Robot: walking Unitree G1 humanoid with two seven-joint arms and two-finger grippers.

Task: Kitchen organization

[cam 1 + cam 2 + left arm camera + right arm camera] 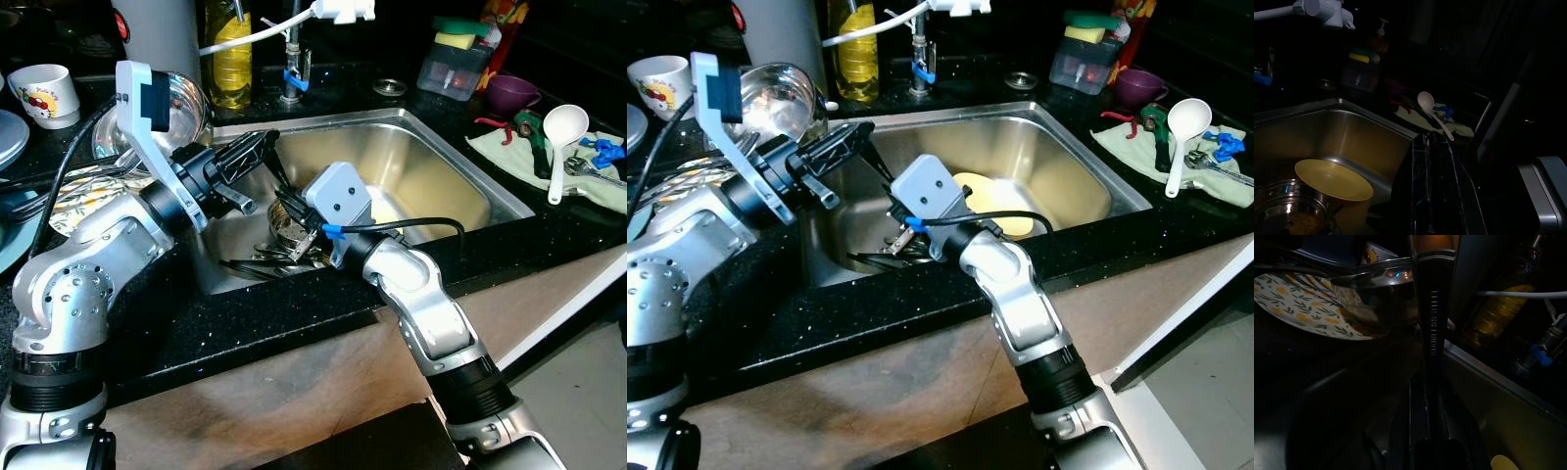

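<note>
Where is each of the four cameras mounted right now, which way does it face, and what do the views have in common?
Left eye view: on the head, looking down at the sink; both silver arms show, left gripper and right gripper over the basin.
Right eye view: same head, same scene, slightly offset.
Left wrist view: along the left gripper's fingers, across the basin toward the white ladle.
Right wrist view: along the right gripper's fingers and a held metal handle, toward the floral plate.
Shared: the yellow plate shows in the eye and left wrist views.
</note>
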